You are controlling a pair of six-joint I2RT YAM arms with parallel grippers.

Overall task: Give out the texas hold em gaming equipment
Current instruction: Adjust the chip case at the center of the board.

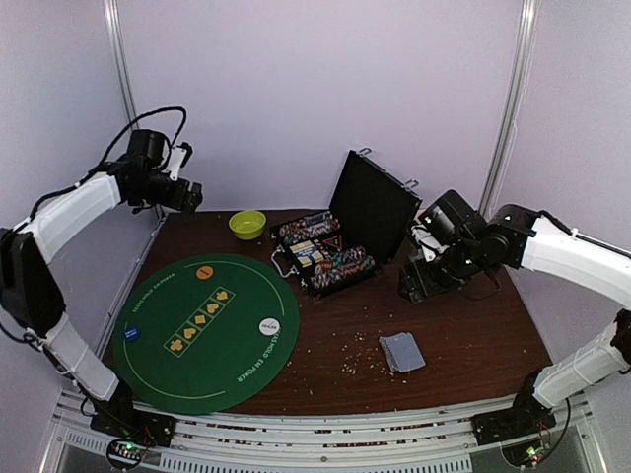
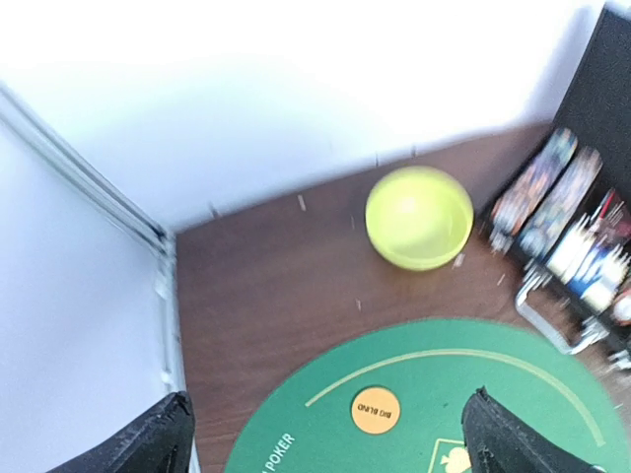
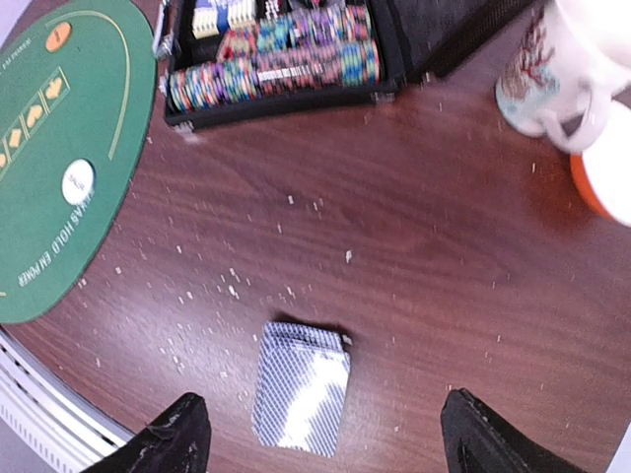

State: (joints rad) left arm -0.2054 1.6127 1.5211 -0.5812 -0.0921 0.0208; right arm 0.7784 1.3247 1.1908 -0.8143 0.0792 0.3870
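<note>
Worktop (image 1: 473,335) of dark brown wood carries everything, flecked with pale crumbs. Largest on it is the round green felt mat (image 1: 158,370), spreading beneath and ahead of the left claw (image 2: 327,414), whose fingers stand wide apart with nothing between them, raised clear of the surface. An open black case (image 1: 380,197) stands to that claw's right and ahead-left of the right claw (image 3: 320,419); rows of multicoloured poker chips (image 1: 340,266) fill its tray. The right claw is spread too and grips nothing. A lime-green bowl (image 1: 247,224) sits on bare wood beyond the left claw, near the mat's edge. A white mug (image 3: 537,69) stands ahead-right of the right claw. A grey-blue-backed deck of cards (image 1: 402,352) lies flat directly below the right claw, framed by its fingers, untouched. On the mat, the white dealer disc (image 1: 269,325) rests well left of the right claw, and an orange disc (image 2: 376,409) lies under the left claw.
</note>
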